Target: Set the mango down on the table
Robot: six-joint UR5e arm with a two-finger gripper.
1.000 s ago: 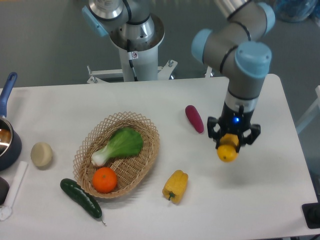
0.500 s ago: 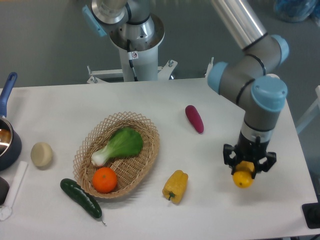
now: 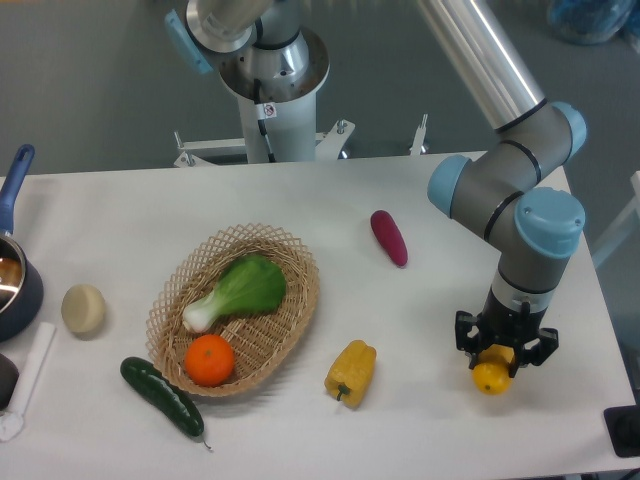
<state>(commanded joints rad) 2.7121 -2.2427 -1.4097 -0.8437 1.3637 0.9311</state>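
The mango (image 3: 491,376) is a smooth yellow-orange fruit, held at the front right of the white table (image 3: 420,430). My gripper (image 3: 505,358) points down at a slight tilt and is shut on the mango, whose lower end shows below the black fingers. The mango sits at or just above the tabletop; I cannot tell whether it touches. Its upper part is hidden by the gripper.
A yellow bell pepper (image 3: 351,371) lies left of the gripper. A purple vegetable (image 3: 389,237) lies further back. A wicker basket (image 3: 291,254) holds bok choy (image 3: 237,291) and an orange (image 3: 210,360). A cucumber (image 3: 161,396), a pale round item (image 3: 83,308) and a blue pot (image 3: 14,280) are at the left.
My gripper has carried the mango to the right and towards the table's front, and lower towards the tabletop. Other objects have not moved.
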